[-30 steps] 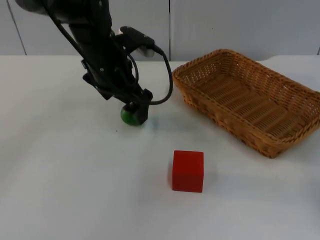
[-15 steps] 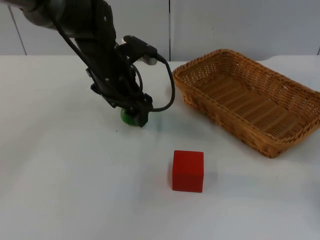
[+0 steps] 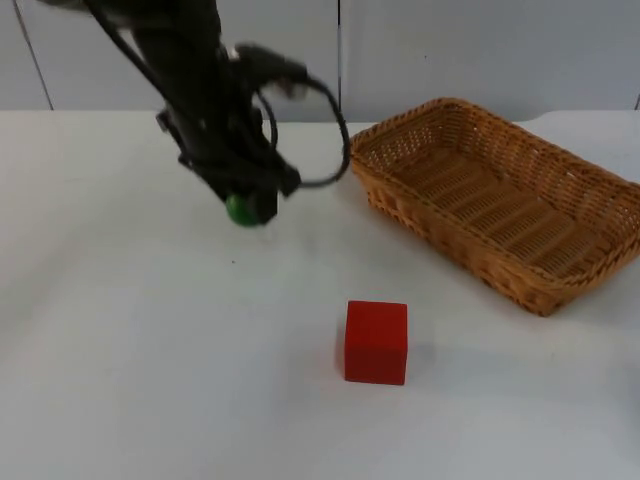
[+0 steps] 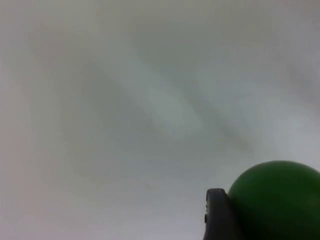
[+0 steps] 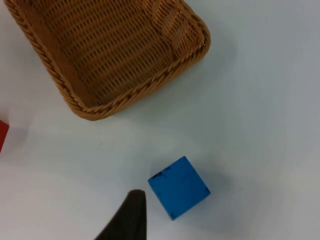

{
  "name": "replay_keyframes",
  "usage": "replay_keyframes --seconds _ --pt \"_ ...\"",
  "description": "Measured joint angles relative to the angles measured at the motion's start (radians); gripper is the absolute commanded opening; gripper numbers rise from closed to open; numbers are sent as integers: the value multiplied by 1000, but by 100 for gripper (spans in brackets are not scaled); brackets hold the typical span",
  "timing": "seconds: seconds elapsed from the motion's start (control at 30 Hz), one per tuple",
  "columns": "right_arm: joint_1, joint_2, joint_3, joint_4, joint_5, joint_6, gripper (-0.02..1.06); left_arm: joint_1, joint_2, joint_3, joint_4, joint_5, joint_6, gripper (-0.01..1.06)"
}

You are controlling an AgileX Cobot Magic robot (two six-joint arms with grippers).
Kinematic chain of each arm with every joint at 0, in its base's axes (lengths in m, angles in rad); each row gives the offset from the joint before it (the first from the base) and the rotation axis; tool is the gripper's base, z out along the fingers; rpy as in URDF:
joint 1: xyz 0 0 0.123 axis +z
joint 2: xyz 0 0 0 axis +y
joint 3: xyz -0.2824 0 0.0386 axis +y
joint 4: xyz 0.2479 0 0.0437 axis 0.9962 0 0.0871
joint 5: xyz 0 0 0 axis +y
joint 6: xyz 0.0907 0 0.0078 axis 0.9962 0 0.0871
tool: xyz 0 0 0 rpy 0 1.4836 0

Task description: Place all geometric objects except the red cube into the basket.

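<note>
Currently left end effector (image 3: 250, 205) grips the green ball (image 3: 239, 209) above the worktop (image 3: 120, 330); basket (image 3: 590, 205) lies to its right, well apart. Right end effector (image 5: 127, 220) waits near blue cube (image 5: 178, 187), finger state unclear. Red cube (image 3: 376, 342) stays out.

black jointed left arm (image 3: 195, 90), black tool (image 3: 252, 205).

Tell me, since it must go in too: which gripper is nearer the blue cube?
Right. The right gripper hovers beside the blue cube; the left gripper holds the green ball.
</note>
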Motion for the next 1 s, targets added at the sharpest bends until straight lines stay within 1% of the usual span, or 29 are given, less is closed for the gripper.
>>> replay_keyframes --seconds 0.07,0.2,0.33,0.6,0.73,0.83,0.87,0.97,1.0 --pt "0 0 0 0 0 0 105 0 -37 0 -9 17 -7 0" --pt "0 0 0 0 0 0 105 0 -167 0 -65 77 -23 0" --pt "0 0 0 0 0 0 105 0 -238 0 -73 103 -30 0" --pt "0 0 0 0 -3 0 105 0 -267 0 -90 108 -50 0" --pt "0 0 0 0 -3 0 105 -2 -267 0 -129 89 -57 0" --pt "0 0 0 0 -7 0 105 -28 -267 0 -143 31 -57 0" --pt "0 0 0 0 -7 0 105 -28 -267 0 -143 31 -57 0" --pt "0 0 0 0 -7 0 105 -99 -267 0 -135 -61 -57 0" --pt "0 0 0 0 -7 0 105 -99 -267 0 -135 -61 -57 0"
